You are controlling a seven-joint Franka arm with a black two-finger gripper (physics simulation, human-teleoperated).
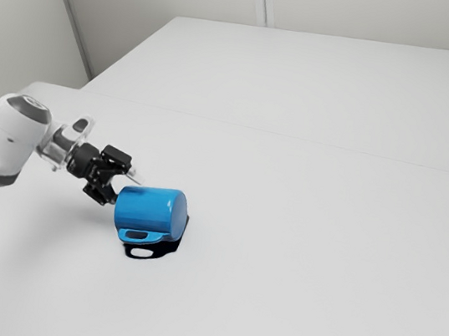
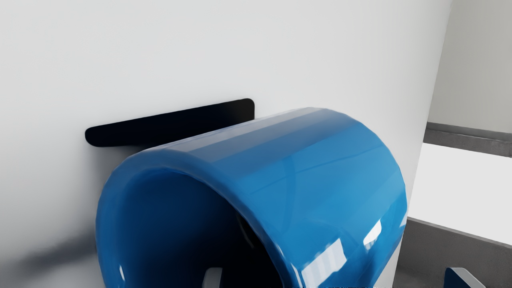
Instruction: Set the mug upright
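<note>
Lying on its side, the glossy blue cylindrical mug [image 1: 153, 211] turns its mouth toward the black two-fingered pincer [image 1: 127, 190], which is spread, one finger at the opening, one outside.

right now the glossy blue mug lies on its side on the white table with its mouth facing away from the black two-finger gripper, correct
Not the mouth: the wrist view shows it facing toward the black gripper. The glossy blue mug does lie on its side on the white table.
</note>
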